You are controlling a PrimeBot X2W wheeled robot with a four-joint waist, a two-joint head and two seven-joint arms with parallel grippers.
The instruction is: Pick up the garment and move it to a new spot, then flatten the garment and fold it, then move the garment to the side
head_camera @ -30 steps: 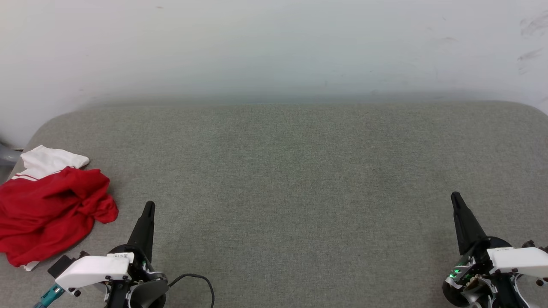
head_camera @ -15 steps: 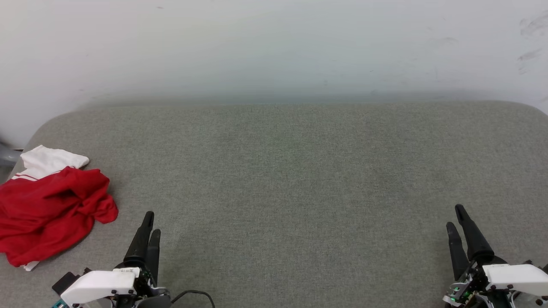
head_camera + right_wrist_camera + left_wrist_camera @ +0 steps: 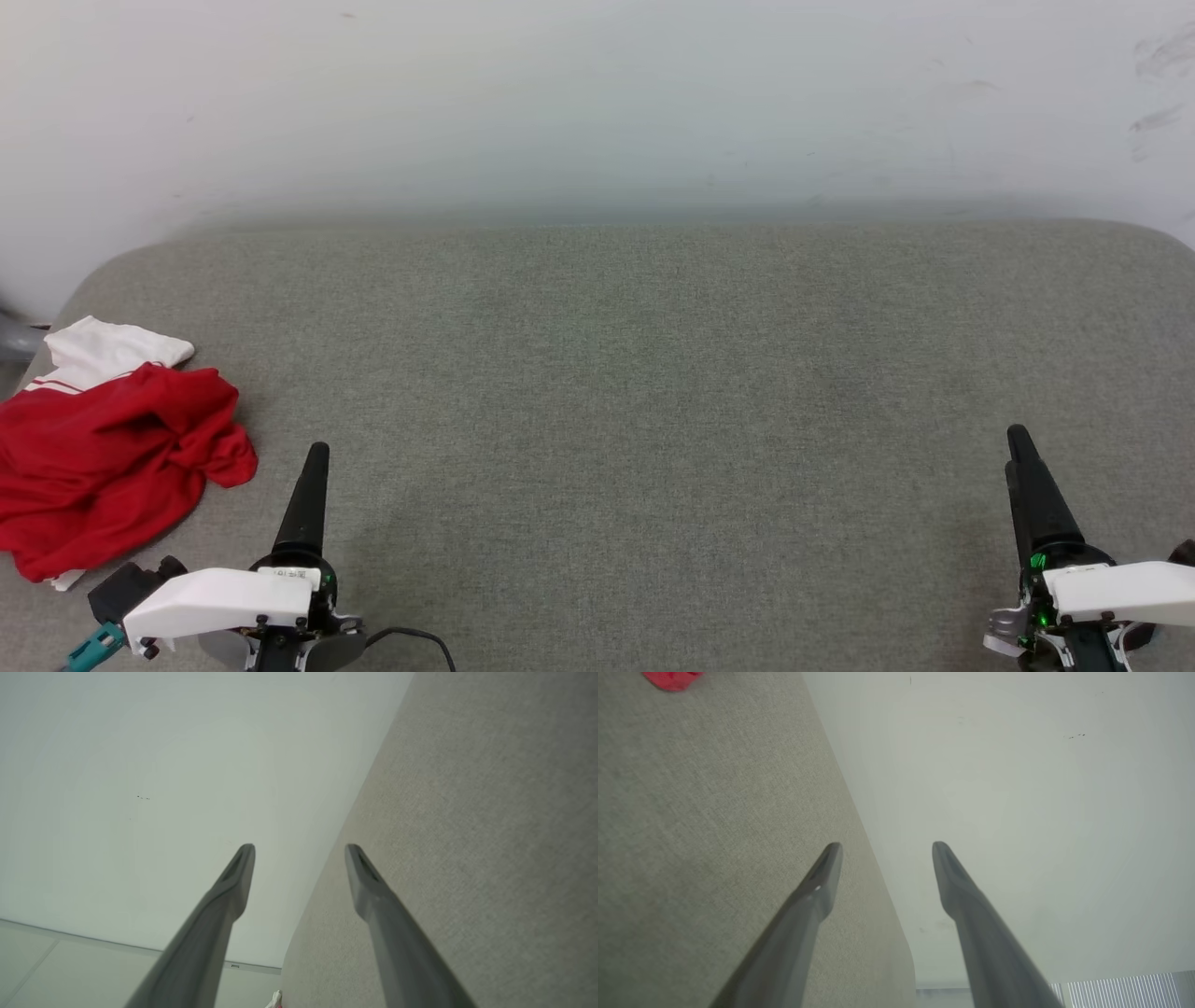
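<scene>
The garment (image 3: 103, 457) is a crumpled red shirt with a white sleeve at its far end, lying at the left edge of the grey fabric surface (image 3: 635, 373). A red scrap of it shows at the top left of the left wrist view (image 3: 670, 679). My left gripper (image 3: 317, 453) hovers just right of the garment, apart from it, seen edge-on. The left wrist view shows the left gripper (image 3: 885, 845) open and empty. My right gripper (image 3: 1016, 439) is far off at the lower right. In its own wrist view the right gripper (image 3: 299, 847) is also open and empty.
A pale wall (image 3: 597, 103) rises right behind the grey surface. The surface has rounded far corners and its left edge runs beside the garment. A black cable (image 3: 420, 639) loops by the left wrist.
Both grippers have gone from shut to open. Both dipped toward me half a second ago and have come back up; the garment has not moved.
</scene>
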